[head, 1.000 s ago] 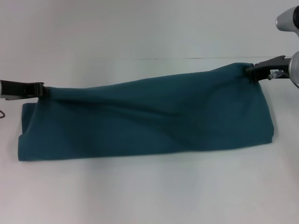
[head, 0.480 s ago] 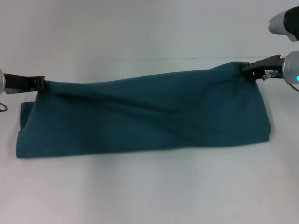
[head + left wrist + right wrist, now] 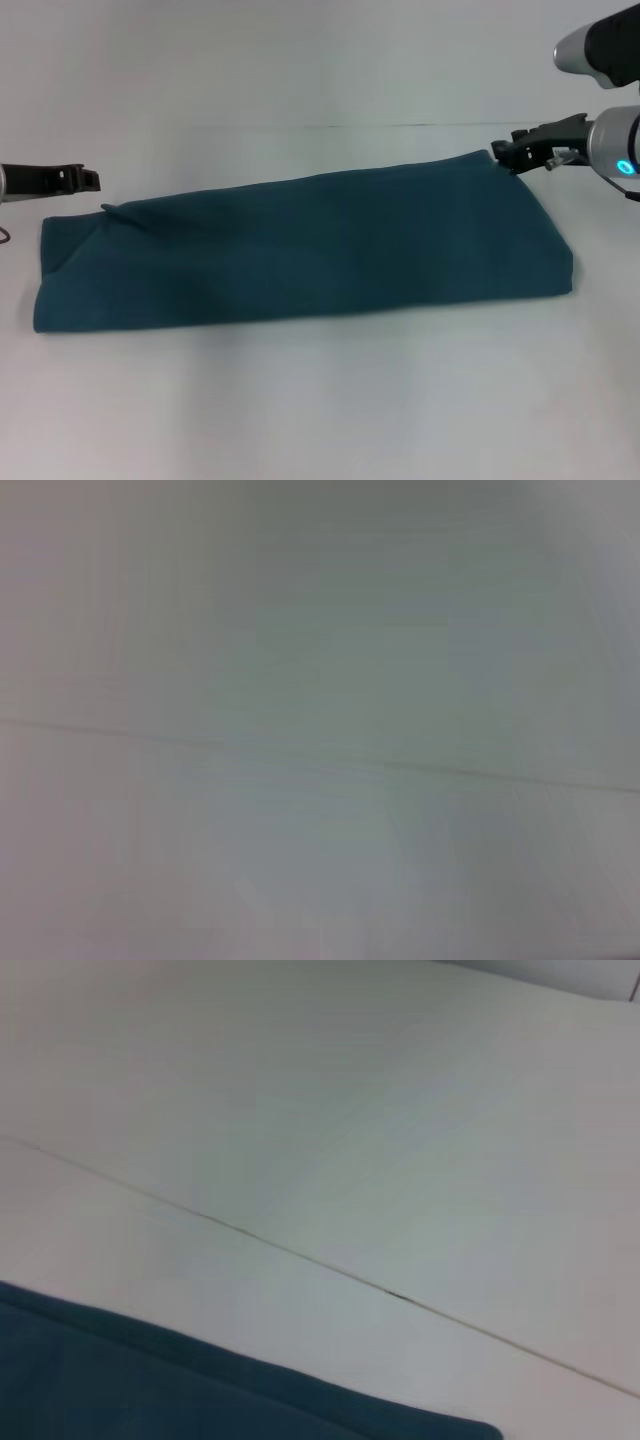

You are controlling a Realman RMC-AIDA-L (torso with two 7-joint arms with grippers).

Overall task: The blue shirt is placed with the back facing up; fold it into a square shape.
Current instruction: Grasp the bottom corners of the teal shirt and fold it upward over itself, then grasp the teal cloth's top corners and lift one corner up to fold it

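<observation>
The blue shirt (image 3: 300, 250) lies flat on the white table as a long folded strip, running from the left edge to the right. My left gripper (image 3: 88, 178) hovers just above and left of the shirt's far left corner, apart from the cloth and empty. My right gripper (image 3: 503, 151) is at the shirt's far right corner, just off its tip, jaws apart and empty. The right wrist view shows the shirt's far edge and corner (image 3: 150, 1390) lying flat on the table. The left wrist view shows only bare table.
The white table (image 3: 320, 400) has bare surface in front of and behind the shirt. A thin seam line (image 3: 400, 125) runs across the table behind the shirt; it also shows in the right wrist view (image 3: 300, 1255).
Both grippers have let go of the shirt's far edge. The raised edge has dropped and the shirt lies flat. The right gripper has moved left; the left one sits clear of the cloth.
</observation>
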